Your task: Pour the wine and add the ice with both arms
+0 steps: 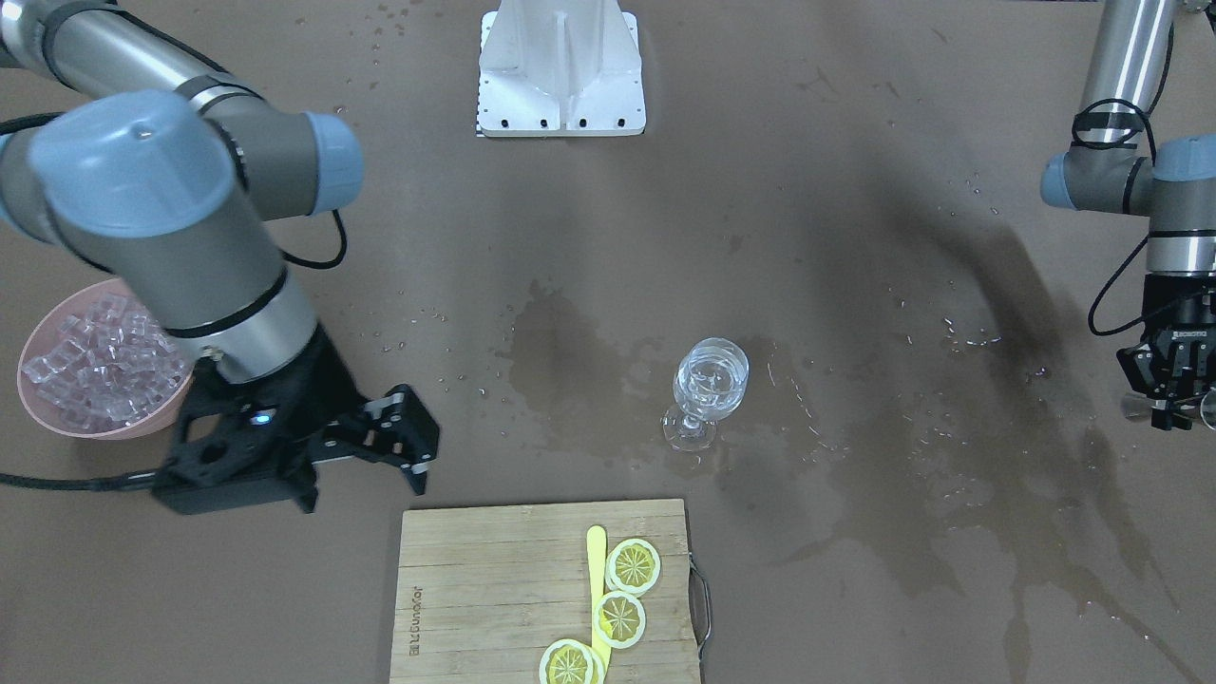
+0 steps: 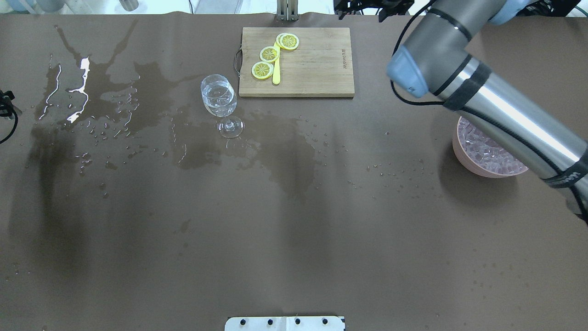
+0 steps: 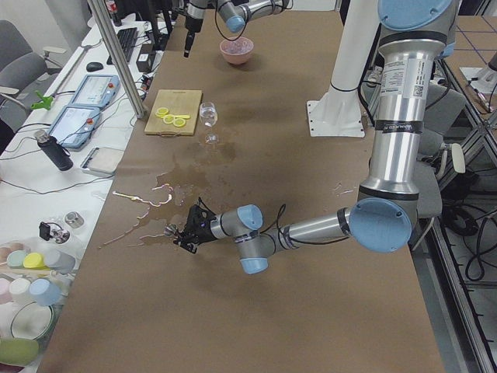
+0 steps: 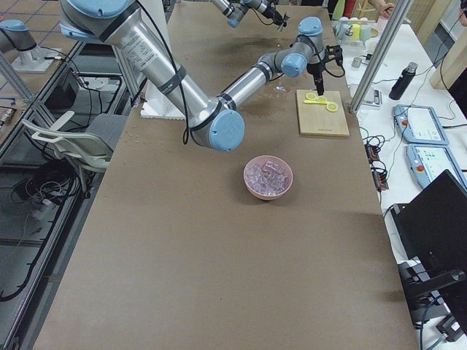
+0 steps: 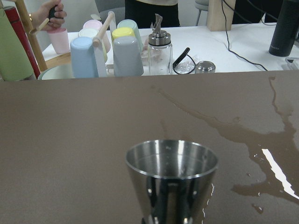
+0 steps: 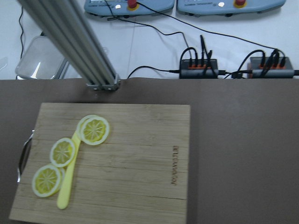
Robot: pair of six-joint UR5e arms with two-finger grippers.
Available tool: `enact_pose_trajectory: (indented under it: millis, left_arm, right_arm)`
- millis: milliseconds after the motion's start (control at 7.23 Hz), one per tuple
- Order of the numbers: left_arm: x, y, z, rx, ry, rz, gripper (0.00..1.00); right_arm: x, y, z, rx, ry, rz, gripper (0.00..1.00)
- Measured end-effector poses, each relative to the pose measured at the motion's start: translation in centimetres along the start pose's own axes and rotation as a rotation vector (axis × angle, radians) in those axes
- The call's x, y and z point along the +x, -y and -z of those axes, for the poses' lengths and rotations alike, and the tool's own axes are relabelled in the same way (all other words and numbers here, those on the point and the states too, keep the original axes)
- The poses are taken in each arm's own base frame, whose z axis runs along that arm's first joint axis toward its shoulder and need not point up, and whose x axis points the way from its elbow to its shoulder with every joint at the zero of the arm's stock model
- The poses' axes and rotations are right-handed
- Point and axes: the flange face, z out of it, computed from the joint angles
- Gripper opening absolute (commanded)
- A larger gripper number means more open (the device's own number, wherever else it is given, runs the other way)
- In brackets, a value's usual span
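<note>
A metal cup (image 5: 172, 179) is being grasped by the left hand (image 1: 1171, 416), which is clenched on it and is being held low over the tabletop (image 2: 294, 239). In the left wrist view the cup is being shown upright just ahead of that hand, mouth upward. Whether any liquid is lying in it cannot be told. Wet stains (image 2: 275, 147) are being shown across the tabletop from below the left hand out toward the middle.

The right hand (image 1: 418, 448) is being held above a wooden cutting board (image 6: 140, 163), pointing down at it. This hand is released. On the board below it, five lemon slices (image 6: 95, 129) are being shown in a row, touching a yellow stick (image 6: 67, 184) that is lying among them.

The wine (image 2: 219, 99) is being held in a wine glass (image 1: 708, 389), which is standing upright on the tabletop between the two hands. The glass is well apart from the left hand, nearer the right hand, and close to the board's handled end.

The ice (image 1: 90, 366) is being kept heaped in a pink bowl (image 1: 114, 429). The bowl is on the far side of the right hand from the glass, apart from the fingers and partly covered by that arm's wrist in the front view.
</note>
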Motion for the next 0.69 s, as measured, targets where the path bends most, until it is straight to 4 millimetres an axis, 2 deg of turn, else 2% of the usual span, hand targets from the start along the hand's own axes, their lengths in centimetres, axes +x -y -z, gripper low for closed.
enact_pose_trajectory:
  millis: [138,276,553,691]
  left_arm:
    - [-0.1,0.0,0.2,0.050,0.019,0.019,0.21]
    - [0.4,-0.8,0.2,0.072,0.028,0.035,0.21]
    - [1.5,-2.9,0.3,0.070,0.027,0.051,0.21]
    - [1.4,-3.4,0.6,0.065,0.029,0.051,0.21]
  right_arm:
    - [5.3,1.5,1.1,-0.011,-0.017,0.001,1.00]
    - [10.4,2.7,2.3,-0.026,-0.026,-0.005,1.00]
    - [19.5,3.9,4.3,-0.042,-0.053,0.000,1.00]
    - [23.6,4.1,4.8,-0.053,-0.070,0.009,1.00]
